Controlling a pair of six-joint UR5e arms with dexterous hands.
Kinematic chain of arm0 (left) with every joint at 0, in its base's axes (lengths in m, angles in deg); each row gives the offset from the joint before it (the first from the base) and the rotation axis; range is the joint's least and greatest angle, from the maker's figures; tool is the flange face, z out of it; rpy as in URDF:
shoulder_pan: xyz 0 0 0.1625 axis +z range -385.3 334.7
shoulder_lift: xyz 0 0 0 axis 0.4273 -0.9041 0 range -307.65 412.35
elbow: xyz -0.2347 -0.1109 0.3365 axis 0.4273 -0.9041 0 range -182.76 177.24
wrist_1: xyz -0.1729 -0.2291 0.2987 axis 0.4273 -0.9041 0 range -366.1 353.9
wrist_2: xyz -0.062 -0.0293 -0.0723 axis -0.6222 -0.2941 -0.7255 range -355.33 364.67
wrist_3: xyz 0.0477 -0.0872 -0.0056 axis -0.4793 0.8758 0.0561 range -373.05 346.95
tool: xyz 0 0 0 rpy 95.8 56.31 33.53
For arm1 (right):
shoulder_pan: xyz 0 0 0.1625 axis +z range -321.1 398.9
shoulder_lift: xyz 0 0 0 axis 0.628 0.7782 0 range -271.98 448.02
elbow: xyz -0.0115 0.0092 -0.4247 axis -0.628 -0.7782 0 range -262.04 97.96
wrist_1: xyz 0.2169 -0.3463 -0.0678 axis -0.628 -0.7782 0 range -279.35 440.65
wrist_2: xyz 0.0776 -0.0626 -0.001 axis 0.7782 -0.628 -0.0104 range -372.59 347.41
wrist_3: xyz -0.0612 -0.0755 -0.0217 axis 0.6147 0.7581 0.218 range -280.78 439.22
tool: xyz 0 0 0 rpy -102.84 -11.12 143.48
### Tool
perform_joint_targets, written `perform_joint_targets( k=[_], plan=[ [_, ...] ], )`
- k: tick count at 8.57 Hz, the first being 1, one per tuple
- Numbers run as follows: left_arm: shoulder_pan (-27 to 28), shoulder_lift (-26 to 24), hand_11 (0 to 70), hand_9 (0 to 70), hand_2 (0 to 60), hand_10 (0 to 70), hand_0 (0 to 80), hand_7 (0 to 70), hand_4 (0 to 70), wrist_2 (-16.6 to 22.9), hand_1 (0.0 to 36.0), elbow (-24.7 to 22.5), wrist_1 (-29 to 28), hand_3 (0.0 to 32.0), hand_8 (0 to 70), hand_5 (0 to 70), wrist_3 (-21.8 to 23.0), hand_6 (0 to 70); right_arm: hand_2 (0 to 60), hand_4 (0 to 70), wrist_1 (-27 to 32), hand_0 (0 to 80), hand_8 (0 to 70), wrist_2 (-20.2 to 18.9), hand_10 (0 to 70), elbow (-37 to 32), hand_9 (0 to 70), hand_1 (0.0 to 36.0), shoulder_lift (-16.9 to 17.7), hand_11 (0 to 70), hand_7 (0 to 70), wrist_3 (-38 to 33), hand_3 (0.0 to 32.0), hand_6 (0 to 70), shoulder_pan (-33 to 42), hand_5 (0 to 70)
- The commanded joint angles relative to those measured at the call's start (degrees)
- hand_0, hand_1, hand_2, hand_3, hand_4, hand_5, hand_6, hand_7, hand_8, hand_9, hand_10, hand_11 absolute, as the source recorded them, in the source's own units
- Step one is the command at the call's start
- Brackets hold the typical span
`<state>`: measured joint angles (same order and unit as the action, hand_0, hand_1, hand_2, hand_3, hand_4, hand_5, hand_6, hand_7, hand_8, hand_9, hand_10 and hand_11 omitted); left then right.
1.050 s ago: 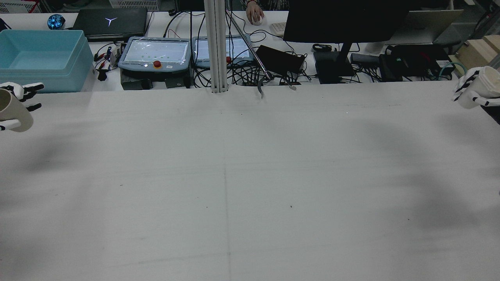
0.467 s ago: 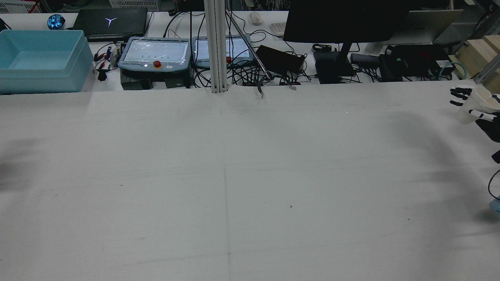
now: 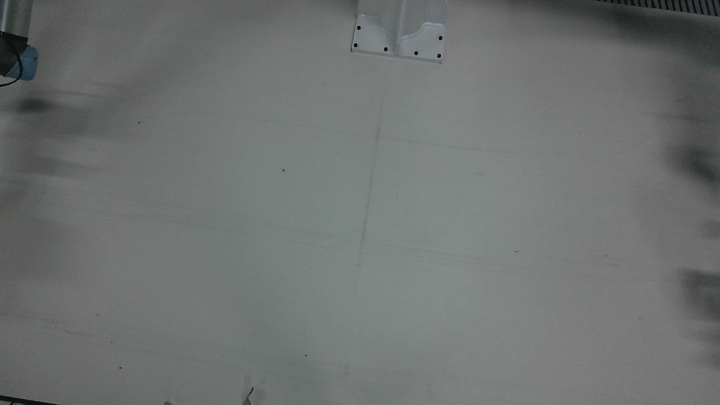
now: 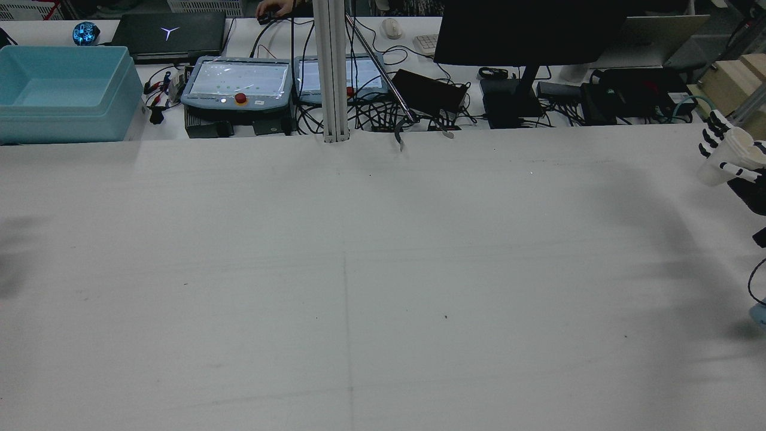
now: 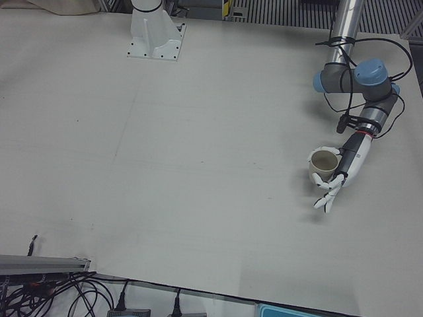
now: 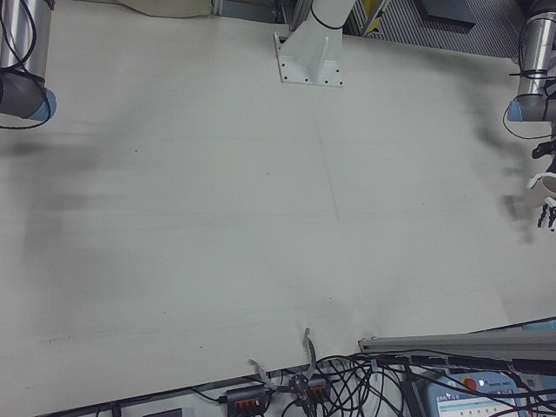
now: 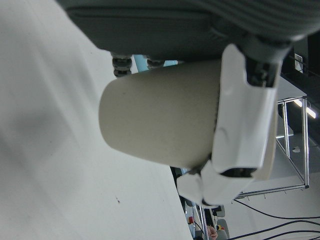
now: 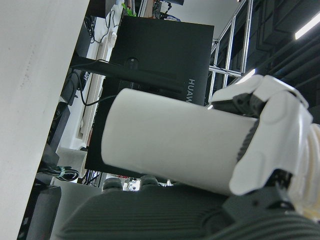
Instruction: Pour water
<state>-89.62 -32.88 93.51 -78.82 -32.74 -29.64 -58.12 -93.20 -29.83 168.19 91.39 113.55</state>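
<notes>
Left hand (image 5: 336, 177) closed around a beige cup (image 5: 323, 162), mouth up and open to the left-front view, far out over the left side of the table (image 5: 165, 145). Seen from the hand's own camera, white fingers (image 7: 244, 115) wrapped across the cup's upper wall near the rim, base apparently just off the surface. Contents of the cup impossible to tell. Same hand and cup small at the right edge of the right-front view. Right hand (image 4: 739, 170) likewise closed around a white cup (image 4: 721, 161), at the far right edge of the table in the rear view, cup tilted with its rim leaning right. From that hand's camera, fingers (image 8: 272, 145) curled over the white cup's rim end, base clearly lifted, dark monitor (image 8: 150, 45) behind. The two cups well apart, one at each side. Broad middle of the table pale grey, with faint scuffs, a thin centre line and soft shadows at both sides. White pedestal (image 3: 399, 34) at the robot's edge. Beyond the far edge, a white post (image 4: 332, 72), two pendants (image 4: 239, 81) beside it, tangled cables, and a blue bin (image 4: 60, 90) at far left.
</notes>
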Motion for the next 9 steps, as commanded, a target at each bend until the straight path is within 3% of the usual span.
perform_joint_targets(
  k=[1, 2, 3, 4, 6, 7, 9],
  plan=[
    [4.89, -1.16, 5.7, 1.0, 28.6, 2.8, 53.5, 12.1, 31.0, -0.77, 22.6, 3.98, -0.08, 0.0, 0.8, 69.9, -0.20, 8.8, 0.0, 7.3, -0.54, 40.1, 0.0, -0.07, 0.0, 1.85, 0.0, 3.0, 0.07, 0.0, 5.5, -0.05, 7.0, 2.4, 1.02, 7.1],
    [5.95, -1.51, 1.3, 0.3, 15.6, 0.3, 48.1, 8.5, 25.4, -0.77, 14.2, 3.99, 0.01, 0.0, 0.1, 21.3, -0.20, 5.8, 0.0, 8.3, -0.54, 40.4, 0.0, -0.16, 0.0, 1.94, 0.0, 3.4, 0.07, 0.0, 5.9, -0.05, 6.8, 2.6, 1.63, 8.1],
    [7.09, -2.04, 0.0, 0.0, 10.8, 0.0, 45.7, 4.6, 20.4, -0.77, 10.1, 3.99, 0.27, 0.0, 0.0, 0.0, -0.20, 2.6, 0.0, 9.1, -0.54, 40.6, 0.0, -0.25, 0.0, 2.03, 0.0, 3.8, 0.07, 0.0, 6.3, -0.05, 6.6, 2.8, 2.42, 8.7],
    [7.45, -2.22, 0.0, 0.0, 9.6, 0.0, 45.6, 4.1, 14.5, -0.77, 10.4, 3.82, 0.18, 0.2, 0.0, 0.0, -0.20, 0.8, 0.0, 9.6, -0.54, 40.6, 0.0, -0.33, 0.0, 2.72, 0.0, 4.1, 0.68, 0.0, 6.8, -0.05, 6.4, 3.1, 2.78, 9.5],
    [7.54, -2.13, 0.0, 0.0, 8.9, 0.0, 46.6, 3.6, 10.1, -0.77, 11.8, 1.99, 0.09, 9.0, 0.0, 0.0, 0.59, 0.0, 0.0, 10.1, -0.54, 41.1, 0.0, -0.33, 0.0, 4.40, 0.1, 4.7, 2.18, 0.0, 7.9, -0.05, 6.6, 3.4, 3.22, 10.4],
    [7.45, -1.61, 0.0, 0.0, 8.4, 0.0, 47.5, 3.2, 7.4, -0.85, 13.4, -2.38, 3.31, 14.8, 0.0, 0.0, 1.99, 0.0, 0.0, 10.6, -0.54, 41.1, 0.0, -0.33, 0.0, 4.40, 0.2, 4.8, 2.18, 0.0, 8.2, -0.05, 6.6, 3.5, 3.40, 10.7],
    [7.02, -1.25, 0.0, 0.0, 8.4, 0.0, 48.9, 1.8, 2.6, -0.59, 15.5, -7.59, 7.72, 22.6, 0.0, 0.0, 6.37, 0.0, 0.0, 10.8, -0.46, 41.0, 0.0, -0.33, 0.0, 4.40, 0.2, 5.0, 2.18, 0.0, 8.2, -0.05, 6.2, 3.4, 3.40, 11.6]
  ],
)
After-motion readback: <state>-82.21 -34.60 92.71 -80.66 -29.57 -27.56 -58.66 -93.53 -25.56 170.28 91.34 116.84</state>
